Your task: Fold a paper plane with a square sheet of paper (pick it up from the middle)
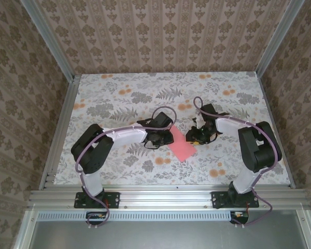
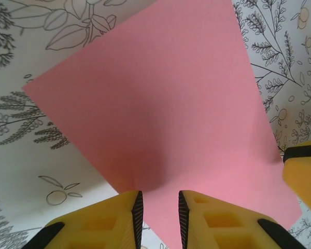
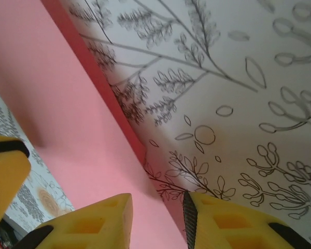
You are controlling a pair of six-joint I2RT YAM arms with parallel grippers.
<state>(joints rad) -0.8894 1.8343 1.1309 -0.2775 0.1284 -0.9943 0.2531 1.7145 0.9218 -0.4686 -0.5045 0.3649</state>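
Flanking the square sheet of paper [image 2: 160, 104]
Its edges run under the left end effector [image 2: 159, 197] and right end effector [image 3: 158, 199], jaws narrowly apart.

The sheet [image 2: 160, 114] was plain pink-red. The table [image 1: 119, 98] was white, printed with line-drawn grey ferns [image 1: 168, 94] and small orange flowers [image 1: 184, 107]. The walls [image 1: 160, 31] bore brown-beige striped damask. The fingers [image 2: 101, 225] were yellow with black ribbed pads [image 2: 138, 218], the arms [image 1: 93, 150] black and white, the cables [image 1: 165, 108] purple.

Robot test cell, aluminium frame [image 1: 166, 193], wallpapered walls [image 1: 160, 36], floral tabletop [image 1: 119, 98]
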